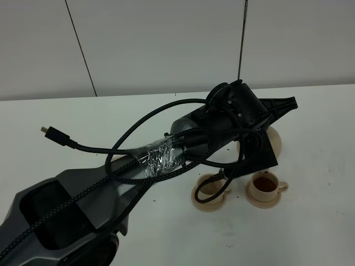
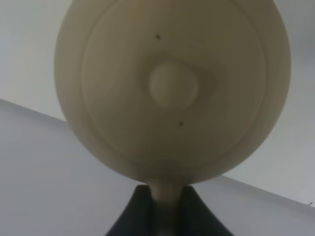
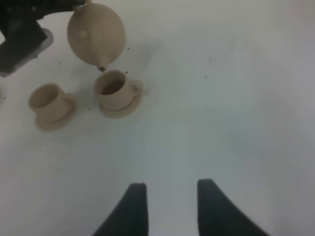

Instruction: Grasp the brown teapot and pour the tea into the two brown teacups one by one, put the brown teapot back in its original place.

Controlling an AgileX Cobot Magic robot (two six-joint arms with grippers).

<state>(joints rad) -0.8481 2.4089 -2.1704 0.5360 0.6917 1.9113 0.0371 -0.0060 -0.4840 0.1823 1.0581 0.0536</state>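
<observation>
Left gripper (image 2: 165, 206): I find it closed tight on the handle (image 2: 166, 192) of the brown teapot (image 3: 96, 32). The pot is held in the air, clear of the table (image 3: 221, 98). In the left wrist view the lid knob (image 2: 173, 84) faces the camera and the pot body fills most of the picture.

The spout (image 3: 102, 67) points down, just above the rim of the filled teacup (image 3: 114, 89), which holds dark tea (image 3: 113, 87). The second teacup (image 3: 47, 101) stands just beside it on its own saucer (image 3: 64, 115); its inside looks pale.

Right gripper (image 3: 170, 209): jaws apart with nothing between them, hanging over bare table well away from the cups.

Obstructions: from the high camera the left arm (image 1: 183, 138) covers nearly all of the teapot. A braided cable (image 1: 133, 130) loops along the arm and crosses in front of the second teacup. Its loose plug (image 1: 52, 133) sticks out over the table. Small dark specks (image 3: 89, 109) lie around the saucers.
</observation>
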